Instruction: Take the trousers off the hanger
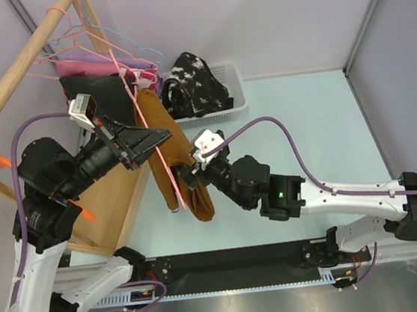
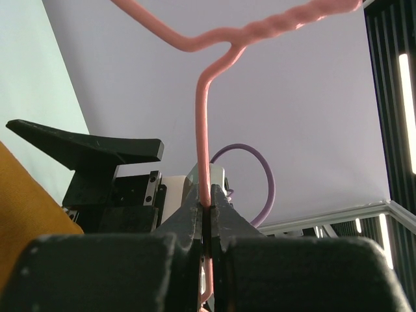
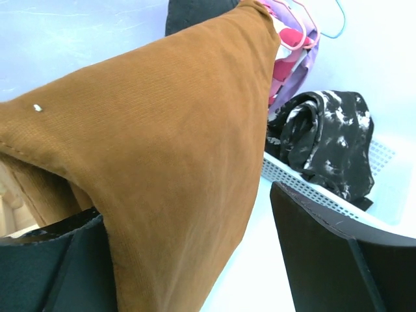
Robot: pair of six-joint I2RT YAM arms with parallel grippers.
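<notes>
While the left pincer [image 2: 207,208] was clamped tight on the thin wire of the pink hanger [image 2: 203,130], its two tips met around the wire with no gap between them. From that grip the wire rose straight up, then forked into a shoulder and a twisted neck above the tips.

The rust-brown trousers [image 3: 162,149] hung folded over the hanger, just below and beside the left pincer in the overhead view. The right pincer [image 3: 188,208] stood wide open around their lower fold. The cloth lay against one finger [image 3: 58,253], while a clear gap separated it from the other finger [image 3: 325,253], so nothing was pinched there.

Beyond the right pincer, past the brown fold, the black-and-white trousers [image 3: 325,136] lay bunched in a white basket [image 3: 312,188], well apart from both pincers. Behind the left pincer, a wooden rail [image 1: 11,80] carried more hangers.
</notes>
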